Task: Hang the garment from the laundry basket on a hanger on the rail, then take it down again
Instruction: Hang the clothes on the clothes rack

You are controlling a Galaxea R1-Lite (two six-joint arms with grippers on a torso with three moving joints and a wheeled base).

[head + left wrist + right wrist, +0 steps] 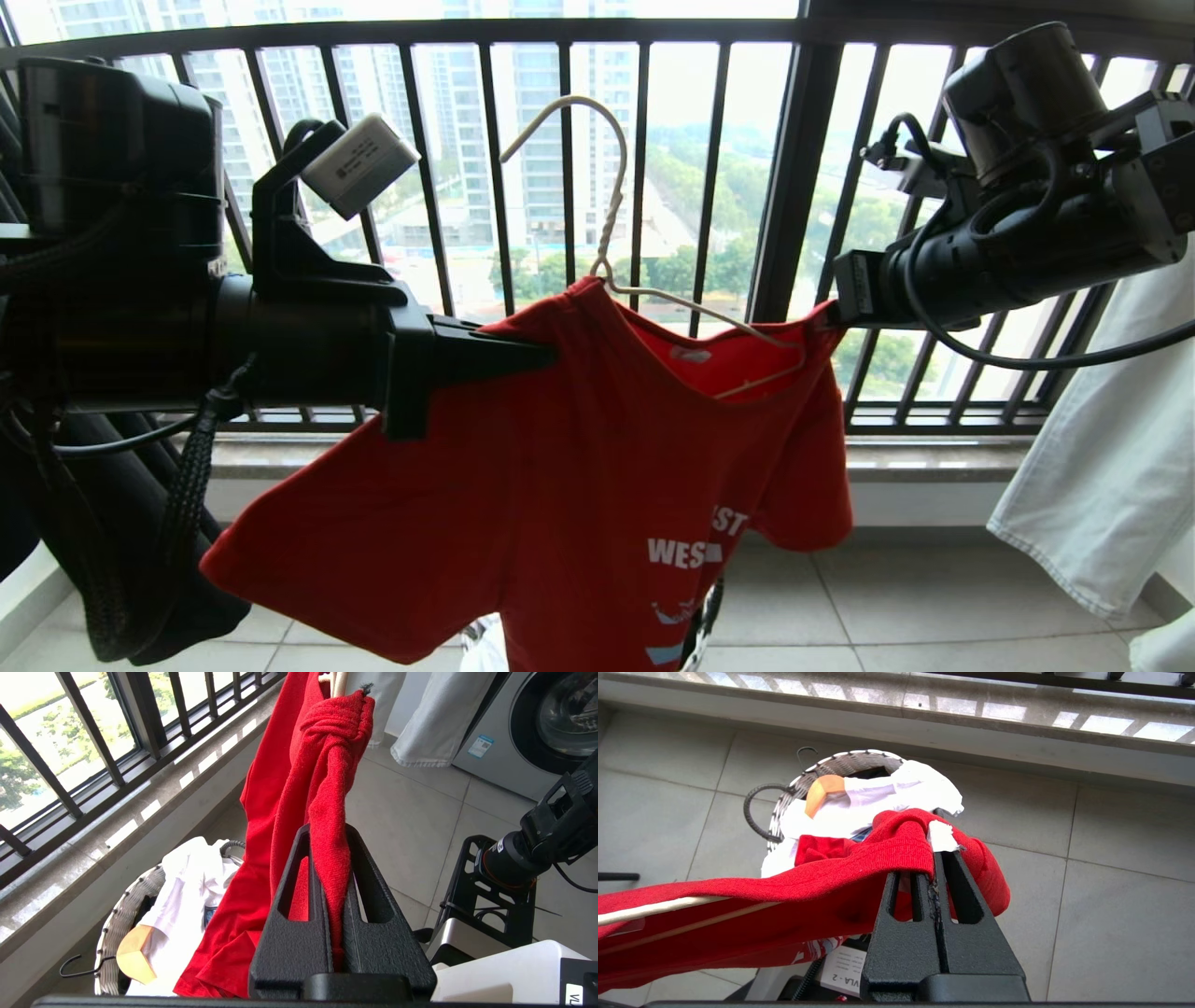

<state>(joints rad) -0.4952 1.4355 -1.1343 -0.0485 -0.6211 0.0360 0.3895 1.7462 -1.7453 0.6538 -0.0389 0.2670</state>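
The garment (pixel 560 485), a red T-shirt with white lettering, hangs stretched in the air between my two grippers. The cream-white wire hanger (pixel 611 219) sits inside its neck opening, hook pointing up and free of any support. My left gripper (pixel 553 355) is shut on a bunched fold of the shirt's shoulder (pixel 327 788). At the other shoulder my right gripper (pixel 834 313) is shut on the red cloth (pixel 878 858), next to a white tag. The laundry basket (pixel 850 760) stands on the floor below. The rail is out of view.
The black barred balcony railing (pixel 569 187) runs right behind the shirt. A white garment (pixel 1102 448) hangs at the right and a black one (pixel 93 523) at the left. The basket holds a white garment (pixel 187 891) and a wooden hanger (pixel 135 952). A washing machine (pixel 537 718) stands off to the right.
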